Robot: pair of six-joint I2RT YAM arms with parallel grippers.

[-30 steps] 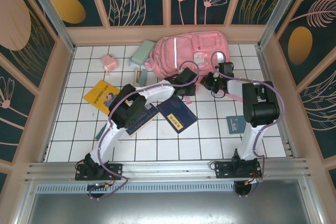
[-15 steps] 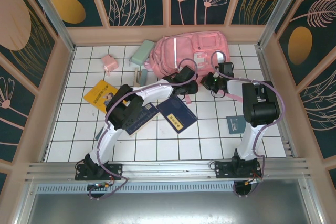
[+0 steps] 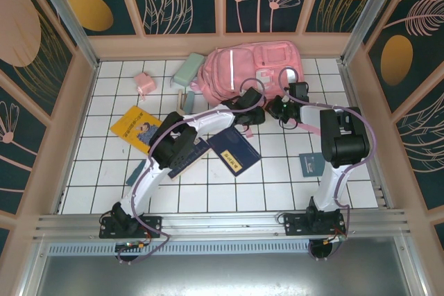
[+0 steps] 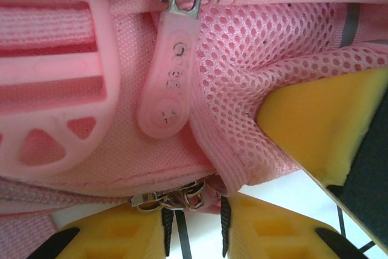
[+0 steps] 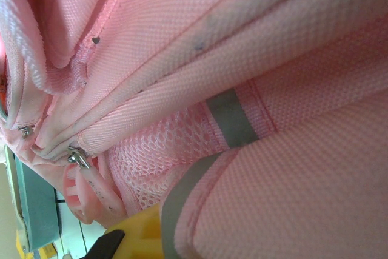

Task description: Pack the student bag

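1. Backpack: pink, lies at the far middle of the table close to the back wall, with its pale strip and white-grey patch facing up.
2. Left tool: reaches across to the backpack's near edge. Stands partly closed, with yellow pads on either side of an open gap over white tile, and appears to pinch nothing.
3. Left wrist view: shows a pink rubber zip pull hanging from a metal slider just beside a fold of pink mesh, next to a pink plastic buckle.
4. Right tool: sits at the backpack's near right corner, fully closed, with a yellow finger pressed against the pink fabric. Cannot tell whether any fabric is caught.
5. Right wrist view: takes in pink seams, a grey strip and metal zip sliders.
6. Left of the backpack: a mint case just beside it, and a small pink box further left.
7. Nearer on the table: a yellow book, a blue book and a second blue book partly under the left arm. Also a small teal booklet, well apart on the right.
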